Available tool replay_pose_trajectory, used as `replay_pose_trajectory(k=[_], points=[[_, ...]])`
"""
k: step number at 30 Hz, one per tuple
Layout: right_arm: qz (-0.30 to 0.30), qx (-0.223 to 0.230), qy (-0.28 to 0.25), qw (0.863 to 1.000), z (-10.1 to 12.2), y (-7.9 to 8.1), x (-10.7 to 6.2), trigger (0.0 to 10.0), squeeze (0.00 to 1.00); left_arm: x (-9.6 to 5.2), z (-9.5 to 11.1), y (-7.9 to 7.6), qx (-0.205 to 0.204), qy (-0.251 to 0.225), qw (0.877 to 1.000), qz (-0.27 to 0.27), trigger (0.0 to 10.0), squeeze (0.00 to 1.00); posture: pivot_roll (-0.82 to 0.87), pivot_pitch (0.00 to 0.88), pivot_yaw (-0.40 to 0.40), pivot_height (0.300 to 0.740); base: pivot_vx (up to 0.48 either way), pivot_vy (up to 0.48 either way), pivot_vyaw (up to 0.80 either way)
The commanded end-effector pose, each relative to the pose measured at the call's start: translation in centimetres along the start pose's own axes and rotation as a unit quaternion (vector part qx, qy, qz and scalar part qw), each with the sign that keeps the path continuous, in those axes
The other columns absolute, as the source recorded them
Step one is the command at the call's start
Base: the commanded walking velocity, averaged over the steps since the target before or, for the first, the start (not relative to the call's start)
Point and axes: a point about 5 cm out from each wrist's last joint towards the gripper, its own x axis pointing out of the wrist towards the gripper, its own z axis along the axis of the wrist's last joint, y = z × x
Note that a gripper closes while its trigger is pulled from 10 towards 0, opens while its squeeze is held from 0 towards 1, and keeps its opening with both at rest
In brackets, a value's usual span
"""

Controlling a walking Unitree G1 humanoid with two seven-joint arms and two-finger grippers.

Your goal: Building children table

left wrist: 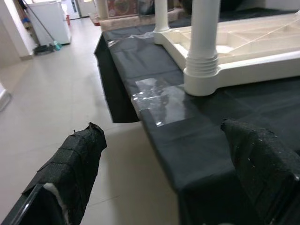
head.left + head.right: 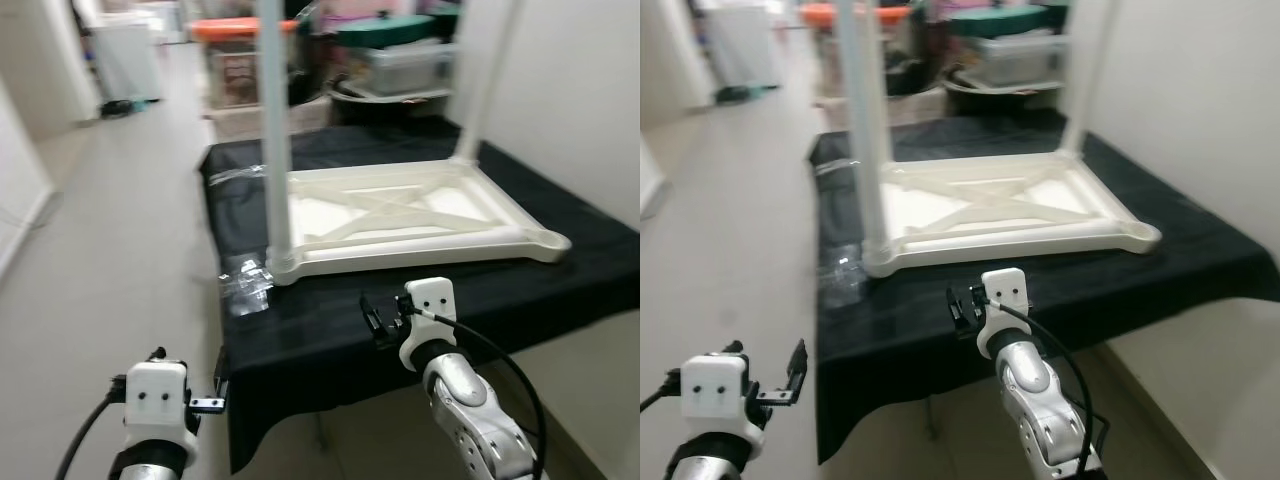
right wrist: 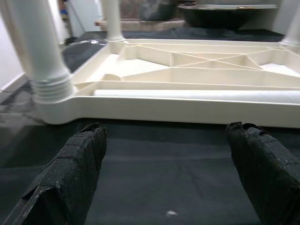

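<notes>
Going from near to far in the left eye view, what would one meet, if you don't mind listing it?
Left gripper → right gripper over the black cloth's near edge → shiny clear tape patch → upturned white table top with its legs pointing up → orange-lidded storage bin.

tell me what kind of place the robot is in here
Probably a home hallway or storage corner: a pale tiled floor runs past stacked storage bins, and an upturned white children's table lies on a black-draped work surface for assembly.
</notes>
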Motion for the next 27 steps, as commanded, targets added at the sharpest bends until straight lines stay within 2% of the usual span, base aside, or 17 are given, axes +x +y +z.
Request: replay_pose_trajectory(k=[1, 8, 10, 13, 24, 27], points=[[0.014, 0.002, 0.006, 1.000, -0.3, 0.7, 0.1, 10.0, 0.00, -0.1, -0.5, 0.1, 0.005, 0.009, 1.000, 0.007, 10.0, 0.00, -0.01, 0.000, 0.015, 0.740, 0.000, 0.000, 0.00], [0.052, 0.006, 0.035, 0.998, -1.4, 2.2, 0.2, 10.0, 0.00, -0.2, -1.2, -0.4, 0.002, 0.022, 1.000, 0.000, 10.0, 0.00, -0.01, 0.000, 0.011, 0.740, 0.000, 0.000, 0.00], [0.054, 0.016, 0.051, 0.997, -1.9, 2.2, 0.1, 10.0, 0.00, -0.3, -1.4, -0.5, 0.003, 0.027, 1.000, 0.000, 10.0, 0.00, -0.01, 0.000, 0.013, 0.740, 0.000, 0.000, 0.00], [0.050, 0.004, 0.052, 0.997, -2.2, 1.9, 0.0, 10.0, 0.00, -0.3, -1.6, -0.6, 0.005, 0.031, 1.000, -0.002, 10.0, 0.00, -0.01, 0.000, 0.013, 0.740, -0.246, 0.000, 0.00], [0.055, 0.008, 0.046, 0.997, -2.1, 1.9, 0.1, 10.0, 0.00, -0.3, -1.6, -0.8, 0.000, 0.030, 1.000, -0.001, 10.0, 0.00, -0.01, 0.000, 0.007, 0.740, -0.256, 0.000, 0.00], [0.048, 0.010, 0.041, 0.998, -2.0, 1.7, 0.2, 10.0, 0.00, -0.2, -1.5, -0.6, -0.001, 0.025, 1.000, 0.006, 10.0, 0.00, -0.01, 0.000, 0.005, 0.740, 0.000, 0.000, 0.00]])
